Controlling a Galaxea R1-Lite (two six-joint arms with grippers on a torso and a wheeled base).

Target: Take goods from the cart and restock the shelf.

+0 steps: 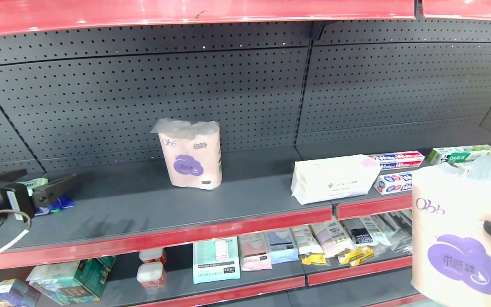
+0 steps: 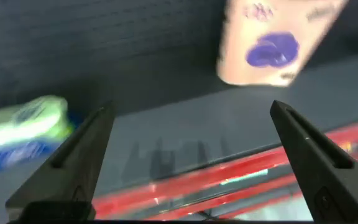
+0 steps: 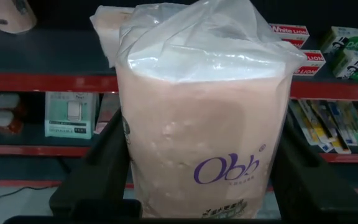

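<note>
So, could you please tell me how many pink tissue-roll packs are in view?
2. The standing pack is upright on the grey shelf; the held pack is clamped in the right jaws, nearer the camera. More may be hidden off-frame.

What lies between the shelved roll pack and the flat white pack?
Nothing: the head view shows bare shelf between roll pack and white pack.

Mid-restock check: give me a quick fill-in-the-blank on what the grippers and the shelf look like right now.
The ____ arm's gripper is shut on a pack of rolls.
The left gripper is ____, holding nothing.
The matching pack on the shelf stands ____.
The white tissue pack lies between it and the ____ boxes.
Missing words: right; open; upright; toothpaste.
</note>
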